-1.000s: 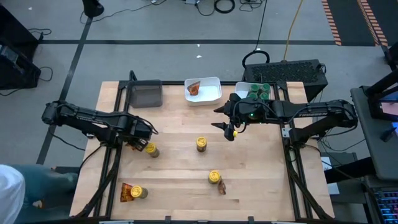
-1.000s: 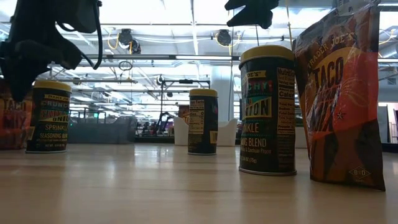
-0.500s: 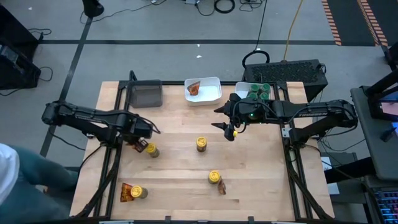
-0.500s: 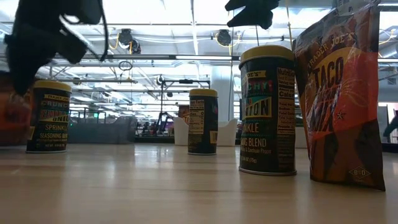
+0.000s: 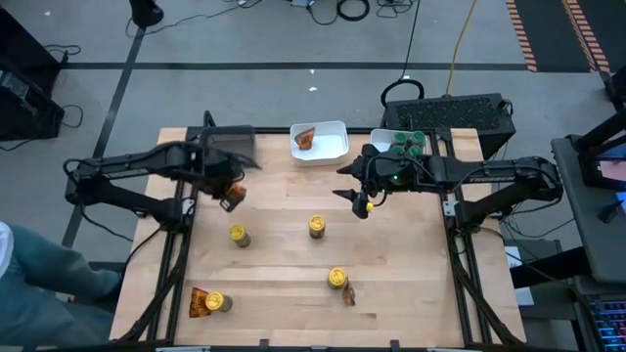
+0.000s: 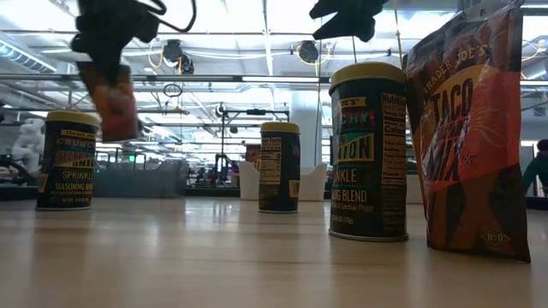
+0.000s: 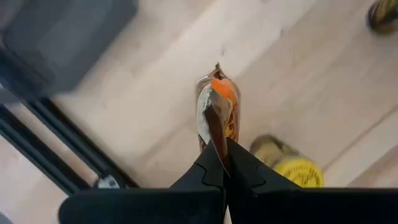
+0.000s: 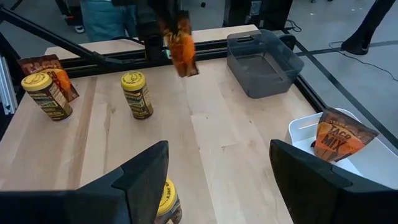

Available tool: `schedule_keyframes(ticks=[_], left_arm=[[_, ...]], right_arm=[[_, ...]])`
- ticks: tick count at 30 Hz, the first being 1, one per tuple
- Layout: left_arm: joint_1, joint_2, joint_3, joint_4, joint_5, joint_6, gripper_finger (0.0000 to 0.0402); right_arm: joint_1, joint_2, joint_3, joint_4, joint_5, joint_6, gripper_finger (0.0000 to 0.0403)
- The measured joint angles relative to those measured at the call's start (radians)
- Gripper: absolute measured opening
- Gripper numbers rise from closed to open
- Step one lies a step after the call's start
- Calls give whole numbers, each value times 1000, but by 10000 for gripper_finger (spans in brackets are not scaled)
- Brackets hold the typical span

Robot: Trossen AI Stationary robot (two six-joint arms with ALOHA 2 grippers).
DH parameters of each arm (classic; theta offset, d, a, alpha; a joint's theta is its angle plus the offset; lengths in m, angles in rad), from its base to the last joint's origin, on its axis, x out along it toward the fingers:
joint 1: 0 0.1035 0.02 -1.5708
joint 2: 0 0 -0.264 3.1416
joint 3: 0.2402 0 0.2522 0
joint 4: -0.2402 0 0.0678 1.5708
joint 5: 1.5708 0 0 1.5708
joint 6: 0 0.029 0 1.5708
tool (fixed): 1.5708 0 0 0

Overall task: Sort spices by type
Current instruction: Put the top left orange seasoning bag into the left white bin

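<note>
Since a second ago, our left tool (image 5: 231,195) has risen from beside the yellow-lidded jar and swung toward the dark grey tray (image 5: 228,149), carrying a flat orange-brown foil packet (image 5: 233,193) with it. We see its fingers pinched fully together on the packet's top edge, so the packet hangs just below the tool, clear of the wooden table (image 5: 293,293) and near the grey tray's front edge. In the low view the packet (image 6: 111,103) dangles in the air above the yellow-lidded round jar (image 6: 67,160) it stood beside.

Our right tool (image 5: 352,189) hovers with its fingers spread wide and nothing between them, near the white tray of green-lidded round jars (image 5: 408,145). A second foil packet (image 5: 306,138) lies in the middle white tray (image 5: 335,149). Two more yellow-lidded jars stand mid-table (image 5: 317,227) and nearer the front (image 5: 337,279), the latter touching a third packet (image 5: 349,293). At the front left, a fourth jar (image 5: 221,302) stands against a fourth packet (image 5: 201,302).
</note>
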Motion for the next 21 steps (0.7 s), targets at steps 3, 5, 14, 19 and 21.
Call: schedule_keyframes(ticks=[3,5,14,19,21], left_arm=[[77,44,55,13,-1,113,1],[121,93,105,43,2,202,1],[249,439,512,172,28,576,0],[276,644,774,178,44,715,0],[284,720,853,176,66,752,0]], right_arm=[[-6,0,0,0,0,0,263],[-11,0,0,0,0,0,263],[-30,0,0,0,4,39,263],[-30,-5,0,-42,3,53,263],[-31,-15,-1,-82,14,80,263]])
